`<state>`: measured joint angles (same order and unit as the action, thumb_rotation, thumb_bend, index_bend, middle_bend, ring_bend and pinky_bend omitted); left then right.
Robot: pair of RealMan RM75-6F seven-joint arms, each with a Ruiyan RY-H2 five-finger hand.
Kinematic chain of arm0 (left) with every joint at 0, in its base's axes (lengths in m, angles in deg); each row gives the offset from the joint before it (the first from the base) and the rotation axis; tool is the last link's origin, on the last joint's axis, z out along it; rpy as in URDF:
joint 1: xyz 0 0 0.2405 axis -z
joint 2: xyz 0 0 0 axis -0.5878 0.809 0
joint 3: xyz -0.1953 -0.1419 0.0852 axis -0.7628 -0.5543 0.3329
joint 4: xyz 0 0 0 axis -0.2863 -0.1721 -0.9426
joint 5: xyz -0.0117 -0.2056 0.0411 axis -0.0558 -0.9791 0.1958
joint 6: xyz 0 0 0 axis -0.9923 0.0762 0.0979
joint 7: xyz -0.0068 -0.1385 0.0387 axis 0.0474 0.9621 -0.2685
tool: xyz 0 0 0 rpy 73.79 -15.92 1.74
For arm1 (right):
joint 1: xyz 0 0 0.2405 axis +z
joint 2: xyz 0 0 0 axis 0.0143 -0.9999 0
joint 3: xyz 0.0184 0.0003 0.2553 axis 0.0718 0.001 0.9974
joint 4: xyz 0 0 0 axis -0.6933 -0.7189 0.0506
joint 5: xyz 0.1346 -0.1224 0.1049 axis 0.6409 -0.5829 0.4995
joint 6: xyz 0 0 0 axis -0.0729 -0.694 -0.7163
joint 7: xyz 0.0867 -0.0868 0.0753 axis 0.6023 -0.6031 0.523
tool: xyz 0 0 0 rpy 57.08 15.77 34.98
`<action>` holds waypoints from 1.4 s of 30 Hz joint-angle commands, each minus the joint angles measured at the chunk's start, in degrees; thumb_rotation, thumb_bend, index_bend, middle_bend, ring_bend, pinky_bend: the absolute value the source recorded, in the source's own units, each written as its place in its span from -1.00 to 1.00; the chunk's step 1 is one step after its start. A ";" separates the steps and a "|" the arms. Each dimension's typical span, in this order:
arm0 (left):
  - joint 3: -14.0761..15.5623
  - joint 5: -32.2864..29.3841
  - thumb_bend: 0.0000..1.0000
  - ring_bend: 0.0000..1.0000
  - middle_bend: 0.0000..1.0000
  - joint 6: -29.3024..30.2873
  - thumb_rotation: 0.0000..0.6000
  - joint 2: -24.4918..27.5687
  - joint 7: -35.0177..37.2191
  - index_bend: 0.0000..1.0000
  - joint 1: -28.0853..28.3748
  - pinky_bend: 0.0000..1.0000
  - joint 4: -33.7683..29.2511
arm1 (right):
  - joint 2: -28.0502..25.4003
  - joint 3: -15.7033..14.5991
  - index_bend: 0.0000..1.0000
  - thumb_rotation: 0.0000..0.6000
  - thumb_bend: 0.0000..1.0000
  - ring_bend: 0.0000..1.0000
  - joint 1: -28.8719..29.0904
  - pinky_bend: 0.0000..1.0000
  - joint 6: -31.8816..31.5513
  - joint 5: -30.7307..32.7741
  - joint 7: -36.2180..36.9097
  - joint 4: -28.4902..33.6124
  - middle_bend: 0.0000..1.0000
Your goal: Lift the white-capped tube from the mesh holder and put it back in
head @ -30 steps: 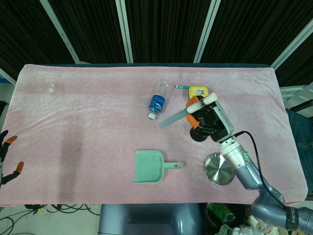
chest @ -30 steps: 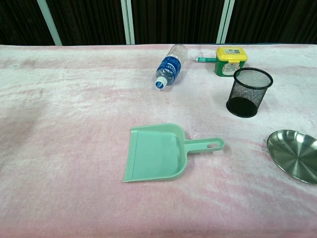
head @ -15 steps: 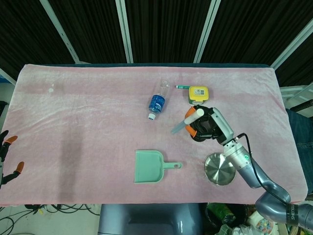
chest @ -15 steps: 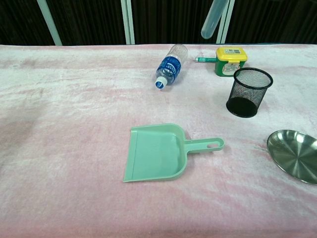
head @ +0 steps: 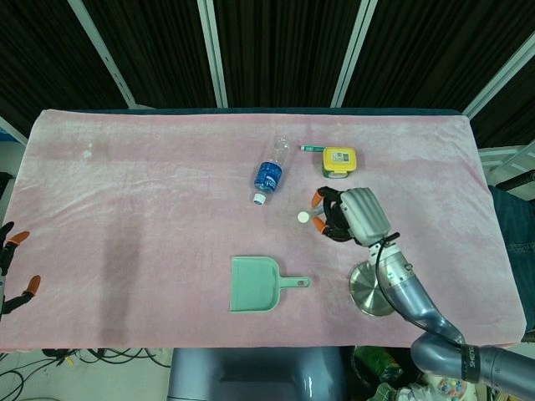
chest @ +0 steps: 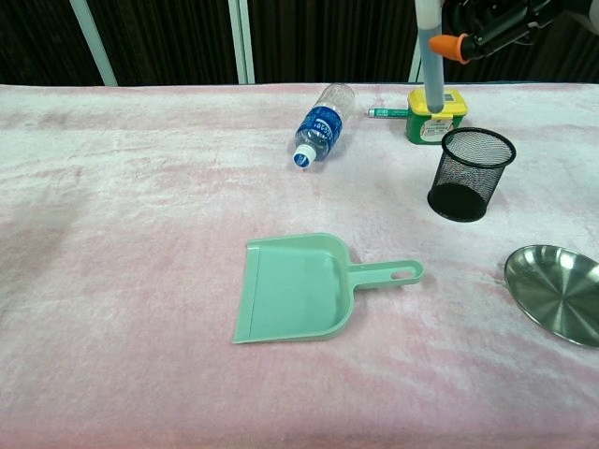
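In the chest view the white-capped tube hangs nearly upright, its lower end above and just left of the black mesh holder. My right hand grips its upper part at the top edge, one orange fingertip against it. From the head view the right hand covers the holder, and the tube's white cap shows end-on to its left. My left hand sits at the bottom left edge off the table, fingers apart and empty.
A green dustpan lies mid-table. A water bottle lies on its side at the back. A yellow-lidded box and a green pen sit behind the holder. A steel bowl rests at the right edge.
My right hand has come down and swung the tube from a slant to nearly upright. Hand and tube have entered the chest view, closer to the holder.
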<state>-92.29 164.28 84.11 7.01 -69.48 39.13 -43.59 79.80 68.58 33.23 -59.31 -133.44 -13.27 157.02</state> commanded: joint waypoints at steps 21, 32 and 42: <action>0.02 0.08 -0.35 -1.00 -0.95 0.15 1.00 0.13 0.46 -0.68 -0.13 -1.00 0.07 | -7.63 6.46 0.30 1.00 -0.30 0.71 -3.15 0.71 5.06 -16.05 106.99 5.06 0.42; 0.04 -0.04 -0.35 -1.00 -0.95 -0.02 1.00 0.09 0.13 -0.68 -0.09 -1.00 0.13 | -4.57 -0.16 0.34 1.00 -0.30 0.71 -1.03 0.71 4.45 -7.80 34.72 -1.89 0.43; -0.01 -0.22 -0.36 -1.00 -0.95 -0.01 1.00 0.15 0.08 -0.68 -0.16 -1.00 0.01 | 4.77 -1.98 0.37 1.00 -0.30 0.71 1.17 0.70 -10.05 6.08 -10.48 -0.78 0.43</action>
<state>-92.30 164.06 84.10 7.17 -69.40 38.97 -43.58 77.38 70.36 32.10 -58.87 -137.94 25.91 159.01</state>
